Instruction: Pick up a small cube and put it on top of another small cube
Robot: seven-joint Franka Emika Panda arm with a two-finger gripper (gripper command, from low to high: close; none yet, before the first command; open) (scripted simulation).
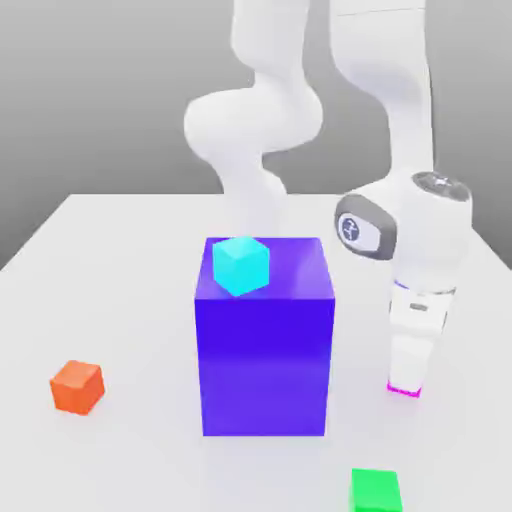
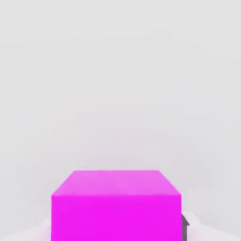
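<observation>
The small magenta cube point(image 2: 116, 207) sits between my fingers in the hand view, with a dark finger pad point(image 2: 184, 226) against one of its sides. In the exterior view my gripper point(image 1: 406, 378) is down at the table to the right of the big blue block, shut on the magenta cube point(image 1: 405, 391). Just a thin pink strip of the cube shows under the white finger, at table level. The bright green cube point(image 1: 375, 490) lies on the table nearer the front edge, a little to the left of the gripper and apart from it.
The tall blue block point(image 1: 264, 340) stands mid-table, close to the exterior view's left of my gripper, with a cyan cube point(image 1: 241, 265) on top of it. An orange cube point(image 1: 77, 387) rests on the white table point(image 1: 120, 260) at the far left.
</observation>
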